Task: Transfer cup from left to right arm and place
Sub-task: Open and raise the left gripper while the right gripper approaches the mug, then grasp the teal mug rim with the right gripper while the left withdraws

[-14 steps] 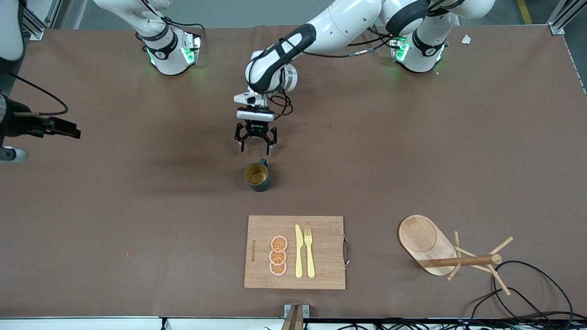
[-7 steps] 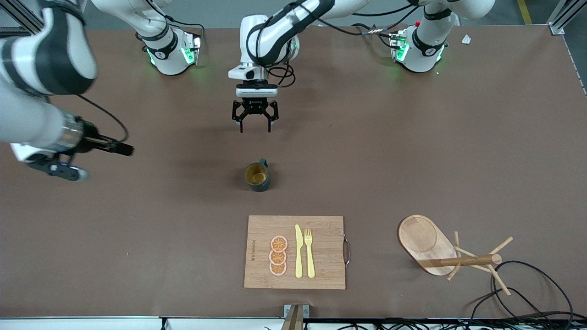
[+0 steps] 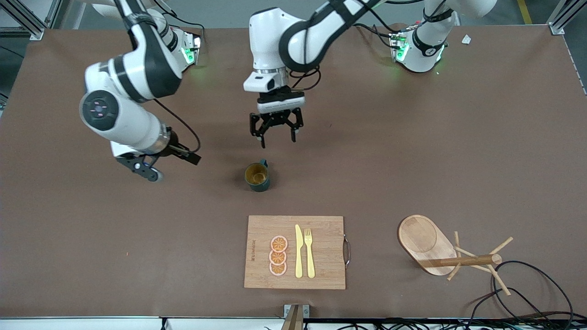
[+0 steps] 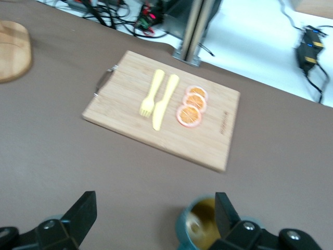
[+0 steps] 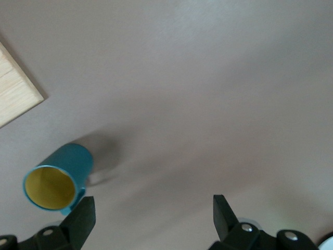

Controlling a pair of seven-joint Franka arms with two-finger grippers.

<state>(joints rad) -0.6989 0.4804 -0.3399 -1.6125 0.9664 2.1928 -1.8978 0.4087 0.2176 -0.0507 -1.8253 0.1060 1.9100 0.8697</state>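
The dark teal cup [image 3: 257,177] stands upright on the brown table, its yellow-brown inside showing. My left gripper [image 3: 277,137] hangs open and empty over bare table just beside the cup. In the left wrist view the cup [image 4: 200,229] sits close to one of that gripper's fingers [image 4: 225,211]. My right gripper [image 3: 143,170] is open and empty, over bare table toward the right arm's end from the cup. The right wrist view shows the cup [image 5: 57,179] next to one of that gripper's fingers [image 5: 80,216].
A wooden cutting board [image 3: 321,229] lies nearer the front camera than the cup, with a yellow knife [image 3: 298,251], a yellow fork [image 3: 309,252] and orange slices [image 3: 278,255] on it. A wooden mug tree on an oval base [image 3: 424,243] stands toward the left arm's end, with cables [image 3: 527,293] by it.
My right arm has swung in from the table's edge toward the cup. My left gripper rose off the cup, then shifted a little toward the left arm's end. The cup has not moved.
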